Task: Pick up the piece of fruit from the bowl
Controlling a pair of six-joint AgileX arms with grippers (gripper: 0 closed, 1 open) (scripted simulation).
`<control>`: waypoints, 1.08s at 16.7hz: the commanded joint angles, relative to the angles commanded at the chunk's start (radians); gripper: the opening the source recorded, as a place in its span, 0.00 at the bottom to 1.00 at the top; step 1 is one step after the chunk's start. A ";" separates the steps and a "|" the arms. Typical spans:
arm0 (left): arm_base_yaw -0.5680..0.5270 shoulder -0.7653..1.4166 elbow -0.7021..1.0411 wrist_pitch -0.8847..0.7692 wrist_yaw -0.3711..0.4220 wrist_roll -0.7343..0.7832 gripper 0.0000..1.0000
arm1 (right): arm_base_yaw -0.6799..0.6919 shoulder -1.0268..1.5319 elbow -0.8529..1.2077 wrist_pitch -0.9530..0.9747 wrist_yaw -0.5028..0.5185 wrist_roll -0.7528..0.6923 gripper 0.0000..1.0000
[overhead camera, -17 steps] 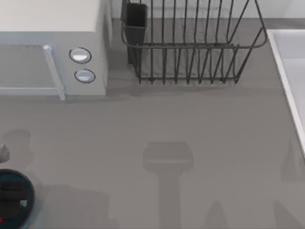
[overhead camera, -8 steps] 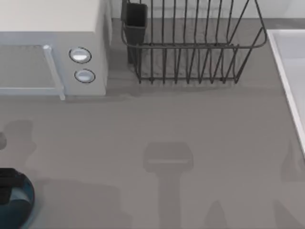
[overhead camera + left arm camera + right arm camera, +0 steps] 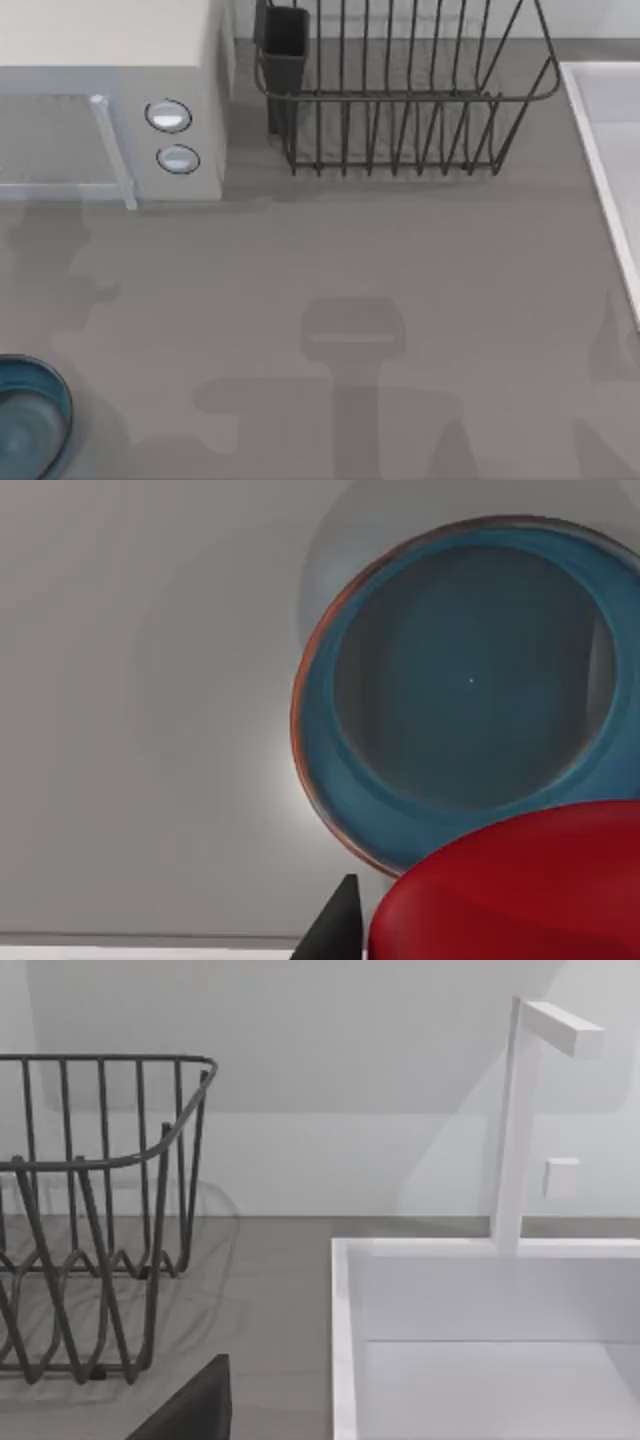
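**Red fruit is up out of the bowl**

My left tool [image 3: 400,935] is clenched on the red fruit [image 3: 510,890], holding it high above the bowl [image 3: 330,780]. One dark finger [image 3: 335,930] shows just beside the fruit. From the top, the blue bowl [image 3: 55,385] sits at about 8 o'clock on the grey tabletop [image 3: 380,280]. Whether my right tool is open, I cannot tell.
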 joint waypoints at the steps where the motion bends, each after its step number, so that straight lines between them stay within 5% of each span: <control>1: -0.002 -0.007 0.071 -0.075 0.000 -0.002 0.00 | 0.000 0.000 0.000 0.000 0.000 0.000 1.00; 6: -0.008 -0.041 0.288 -0.293 0.000 -0.008 0.00 | 0.000 0.000 0.000 0.000 0.000 0.000 1.00; 13: -0.018 -0.027 0.312 -0.301 0.000 -0.021 0.00 | 0.000 0.000 0.000 0.000 0.000 0.000 1.00; 18: -0.223 0.193 0.464 -0.245 0.006 -0.224 0.00 | 0.000 0.000 0.000 0.000 0.000 0.000 1.00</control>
